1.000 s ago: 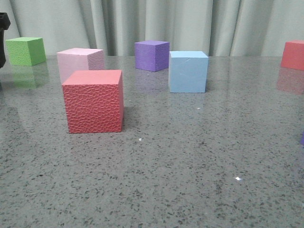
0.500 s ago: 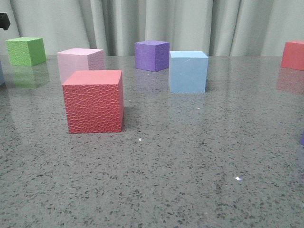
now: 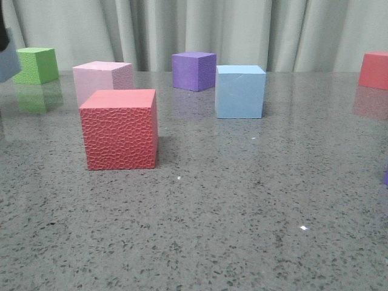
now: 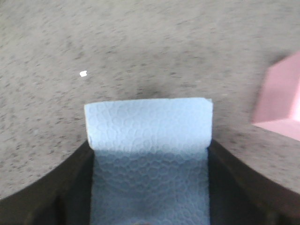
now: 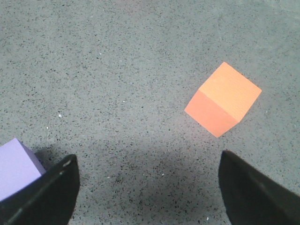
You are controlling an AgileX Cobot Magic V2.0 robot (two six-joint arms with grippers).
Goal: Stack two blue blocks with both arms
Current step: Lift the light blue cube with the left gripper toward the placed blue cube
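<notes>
Left gripper (image 4: 149, 197) is clamped on a blue block (image 4: 149, 140), held above the table (image 4: 140, 47); in the front view that block (image 3: 8, 63) only shows at the far left edge, beside the green cube (image 3: 36, 65). Second blue block (image 3: 240, 91) sits mid-table, right of the purple cube (image 3: 193, 70). Right gripper (image 5: 147, 187) spread wide, nothing in it, orange cube (image 5: 222, 99) below it.

My desk (image 3: 242, 230) is polished grey speckled stone, glossy enough to mirror the cubes. The blue block (image 4: 149, 126) in my left tool (image 4: 149, 187) has a pebbled, foam-like matt skin. The red cube (image 3: 120, 130) is dimpled too. The other blue block (image 3: 240, 92) looks smooth and matt. Soft pleated cloth curtains (image 3: 242, 30) hang behind.
</notes>
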